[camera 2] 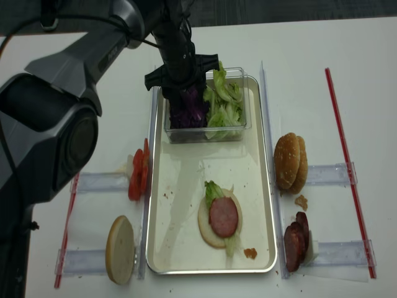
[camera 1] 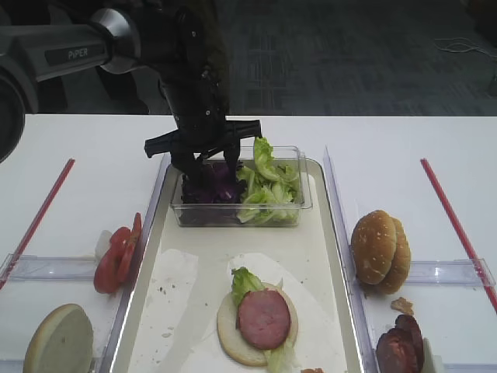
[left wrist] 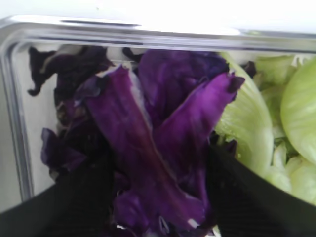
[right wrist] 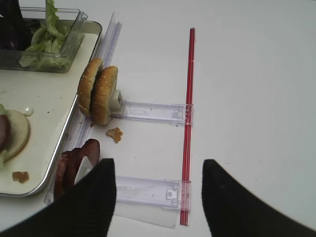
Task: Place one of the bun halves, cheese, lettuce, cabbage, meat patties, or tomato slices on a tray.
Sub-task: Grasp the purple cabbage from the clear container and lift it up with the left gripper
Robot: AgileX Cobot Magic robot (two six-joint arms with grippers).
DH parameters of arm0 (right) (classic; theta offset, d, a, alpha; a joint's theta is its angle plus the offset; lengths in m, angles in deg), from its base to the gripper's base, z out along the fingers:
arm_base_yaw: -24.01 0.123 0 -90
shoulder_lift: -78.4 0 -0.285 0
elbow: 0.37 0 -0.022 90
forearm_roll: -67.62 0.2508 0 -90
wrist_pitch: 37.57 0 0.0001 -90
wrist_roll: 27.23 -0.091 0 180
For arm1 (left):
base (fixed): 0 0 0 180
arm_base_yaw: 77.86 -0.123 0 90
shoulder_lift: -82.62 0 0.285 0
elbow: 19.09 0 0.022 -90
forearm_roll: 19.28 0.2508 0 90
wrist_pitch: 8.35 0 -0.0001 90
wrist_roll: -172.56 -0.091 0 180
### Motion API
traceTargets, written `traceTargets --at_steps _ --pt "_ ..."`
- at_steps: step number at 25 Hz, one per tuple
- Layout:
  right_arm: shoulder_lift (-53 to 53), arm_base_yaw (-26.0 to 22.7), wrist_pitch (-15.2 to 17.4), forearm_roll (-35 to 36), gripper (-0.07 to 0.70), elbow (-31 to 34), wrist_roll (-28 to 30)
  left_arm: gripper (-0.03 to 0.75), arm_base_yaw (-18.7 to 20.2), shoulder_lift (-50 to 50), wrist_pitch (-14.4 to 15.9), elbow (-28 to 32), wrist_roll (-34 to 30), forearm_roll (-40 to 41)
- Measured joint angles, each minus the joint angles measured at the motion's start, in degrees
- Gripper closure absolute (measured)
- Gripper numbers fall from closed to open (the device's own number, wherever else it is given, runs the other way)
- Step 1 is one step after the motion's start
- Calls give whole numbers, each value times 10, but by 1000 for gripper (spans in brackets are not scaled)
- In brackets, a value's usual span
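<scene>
Cabbage lies in the tub at the tray's 12 o'clock; left gripper, jaws apart, straddles it. Risk: several tangled leaves lifting together.

A smooth white matte tabletop fills most of the right wrist view, evenly and brightly lit with only soft shadows. In the exterior high view, beyond the table's far edge lies a dark grey carpeted floor with a faint woven pattern. A thin pale cable trails across that floor at the upper right.
</scene>
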State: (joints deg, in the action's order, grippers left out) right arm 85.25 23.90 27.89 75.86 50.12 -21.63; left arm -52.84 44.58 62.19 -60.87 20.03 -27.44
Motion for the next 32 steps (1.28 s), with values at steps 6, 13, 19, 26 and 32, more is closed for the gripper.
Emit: traceTargets --at_steps 6,13,19,26,32 --pt "0 0 0 -1 193 0 -1 384 0 1 0 0 0 3" --pt "0 0 0 -1 193 0 -1 465 0 1 0 0 -5 3" --pt "0 0 0 -1 193 0 -1 473 0 1 0 0 -17 3" --pt "0 0 0 -1 193 0 -2 537 0 1 0 0 -34 4" --pt "0 0 0 -2 193 0 -2 644 0 1 -1 0 -39 9"
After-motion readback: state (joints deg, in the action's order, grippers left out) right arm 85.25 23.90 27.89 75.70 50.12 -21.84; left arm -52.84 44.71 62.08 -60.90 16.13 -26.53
